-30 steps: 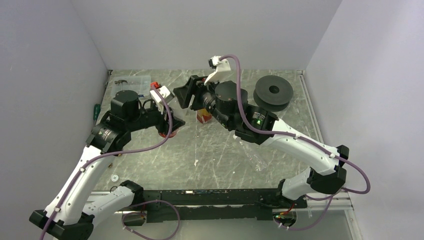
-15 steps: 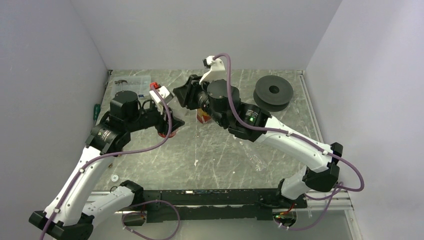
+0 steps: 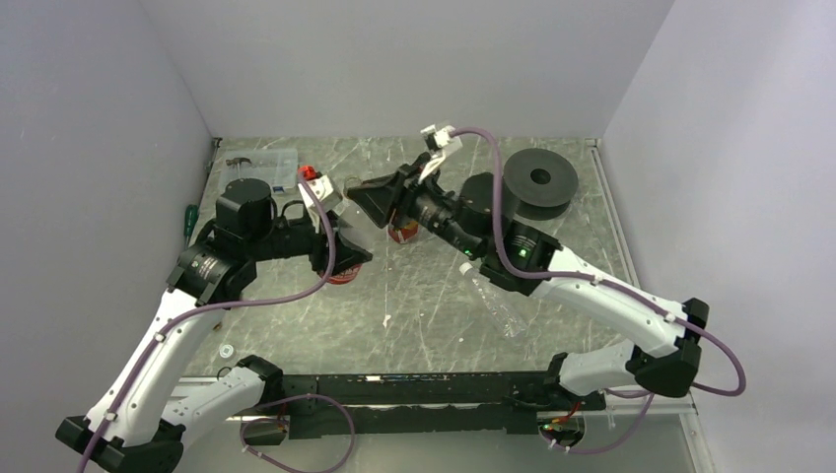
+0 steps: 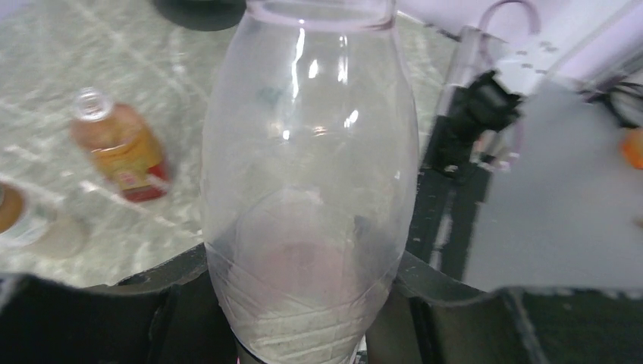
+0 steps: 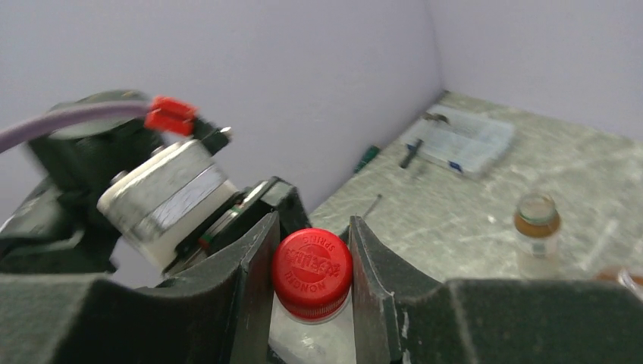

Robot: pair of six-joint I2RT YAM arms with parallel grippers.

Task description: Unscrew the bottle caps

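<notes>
Nearest the arm bases, on the grey marbled desk [image 3: 424,286]: a plain clear plastic bottle [image 3: 493,299] lying on its side, apart from both arms. Further in, lifted off the desk: a clear pear-shaped plastic bottle [image 4: 311,174], clamped low on its body by the left claw [image 3: 342,254] and tilted neck-first toward the right arm. At its neck, pinched squarely between the closed fingers of the right claw [image 5: 312,249]: a small round red plastic screw cap [image 5: 312,273], seated on the bottle. Looks like the unscrewing step itself. Beyond, standing on the desk with an open neck: an amber-filled plastic bottle with a red label [image 4: 119,150], and beside it a short pale bottle [image 4: 30,231], too blurred to judge for a cap. Farthest back: a large black spool [image 3: 538,183] and a clear plastic parts box [image 3: 264,166]. Risks from here, by judgement only: thin walls buckling under the left claw's squeeze; with so low a hold, the body turning along with the cap instead of the thread giving; a twist off the neck's axis levering the bottle loose; the freed cap slipping out and rolling among the other bottles.
</notes>
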